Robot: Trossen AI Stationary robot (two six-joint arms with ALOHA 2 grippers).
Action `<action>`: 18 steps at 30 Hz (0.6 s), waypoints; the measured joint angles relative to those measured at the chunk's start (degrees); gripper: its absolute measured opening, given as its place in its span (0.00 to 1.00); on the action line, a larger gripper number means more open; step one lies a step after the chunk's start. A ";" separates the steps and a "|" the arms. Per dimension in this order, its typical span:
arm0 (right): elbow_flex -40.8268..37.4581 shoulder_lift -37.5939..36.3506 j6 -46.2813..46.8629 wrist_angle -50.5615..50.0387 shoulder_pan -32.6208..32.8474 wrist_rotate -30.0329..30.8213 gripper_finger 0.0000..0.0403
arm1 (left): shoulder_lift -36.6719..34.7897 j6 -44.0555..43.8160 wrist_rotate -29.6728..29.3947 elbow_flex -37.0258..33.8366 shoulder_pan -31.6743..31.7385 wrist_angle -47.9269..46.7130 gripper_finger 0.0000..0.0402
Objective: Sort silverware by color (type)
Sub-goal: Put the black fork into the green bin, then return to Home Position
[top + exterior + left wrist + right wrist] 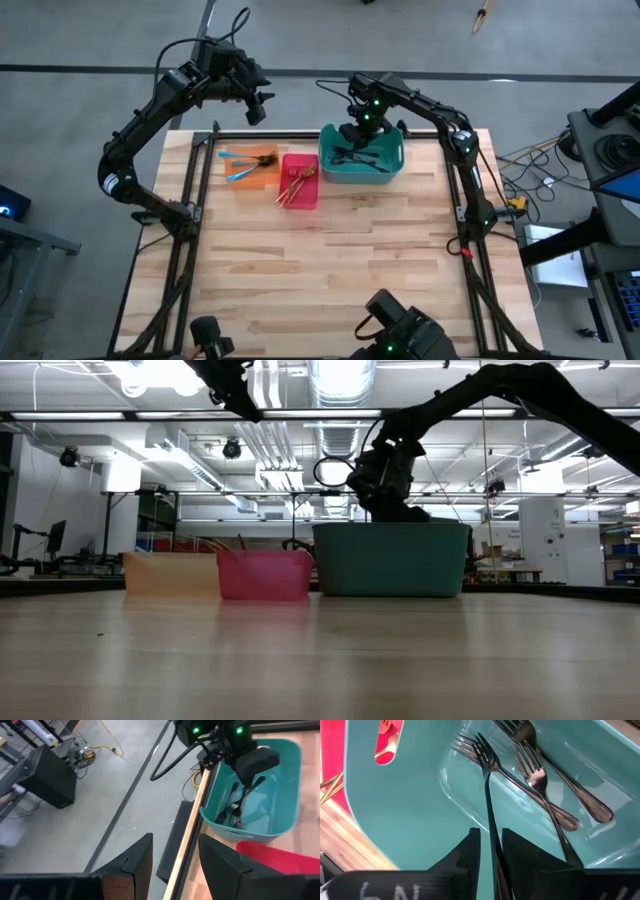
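Right gripper (pixel 490 851) hangs inside the teal bin (pixel 393 160), fingers narrowly parted around a dark fork (pixel 486 795), its long axis running straight out from the fingertips. Left gripper (pixel 175 857) waits half-open beyond the desk (pixel 340 270).

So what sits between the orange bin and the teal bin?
The red bin, with gold forks in it, stands between the orange bin and teal bin; the high view shows this best.

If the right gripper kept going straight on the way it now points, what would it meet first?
Probably the floor of the teal bin. The right gripper points down into it with a dark fork between its fingers, tines already close to the other forks; depth is hard to judge.
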 joint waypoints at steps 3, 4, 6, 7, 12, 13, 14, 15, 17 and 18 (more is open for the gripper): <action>0.00 -0.54 -0.02 -0.66 -0.44 0.02 0.19 | 0.00 -1.14 1.48 0.00 0.00 0.00 0.35; 0.00 -0.70 -0.03 -0.90 -0.55 0.05 0.19 | -0.02 -1.48 1.80 0.00 -0.01 0.00 0.35; 0.00 -1.08 -0.13 -1.92 -0.89 0.06 0.20 | -0.08 -2.42 2.14 0.00 -0.02 -0.01 0.35; 0.00 -1.30 -0.21 -2.40 -1.09 0.10 0.20 | -0.15 -2.82 2.19 0.00 -0.02 -0.01 0.35; 0.00 -2.61 -2.09 -4.26 -2.17 2.91 0.19 | -0.79 -4.41 7.43 0.00 0.00 -0.50 0.35; 0.00 -2.98 -2.57 -4.60 -2.26 3.12 0.19 | -0.96 -4.19 11.14 0.00 0.04 -1.12 0.35; 0.00 -3.44 -3.07 -4.60 -2.39 3.07 0.19 | -1.09 -3.53 16.02 0.00 0.15 -2.01 0.35; 0.00 -4.01 -4.00 -4.43 -2.43 3.08 0.19 | -1.27 -3.00 21.16 0.00 0.44 -2.93 0.35; 0.00 -5.53 -6.53 -3.91 -1.97 2.95 0.20 | -1.60 -3.35 29.65 -0.02 0.86 -4.29 0.35; 0.00 -6.42 -7.84 -3.38 -1.42 2.92 0.20 | -1.71 -4.38 32.49 -0.02 0.91 -4.88 0.35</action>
